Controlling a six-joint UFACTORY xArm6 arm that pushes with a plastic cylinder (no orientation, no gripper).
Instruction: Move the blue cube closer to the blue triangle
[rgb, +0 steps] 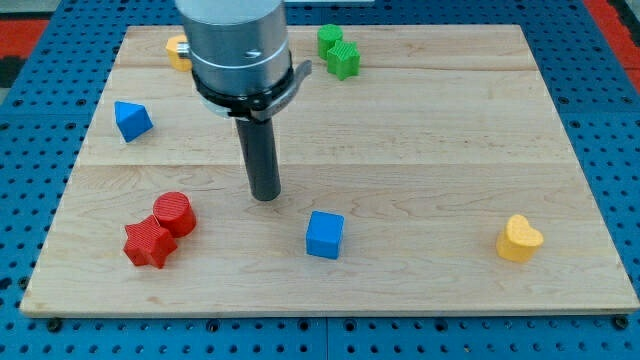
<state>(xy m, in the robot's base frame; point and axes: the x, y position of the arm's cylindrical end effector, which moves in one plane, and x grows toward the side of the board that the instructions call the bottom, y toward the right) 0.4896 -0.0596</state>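
With nothing held or touched, our tip (266, 196) stands just up-left of the blue cube (325, 235) near the bottom edge, well apart from the blue triangle (132, 120) by the left edge, so the push remains undone.

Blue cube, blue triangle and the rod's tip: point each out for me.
blue cube (325, 235), camera view, front face.
blue triangle (132, 121), camera view, centre of its front face.
my tip (266, 197), camera view, rod's very end, up-left of the cube.

Yellow block (178, 50) half behind the arm, shape perhaps unclear.
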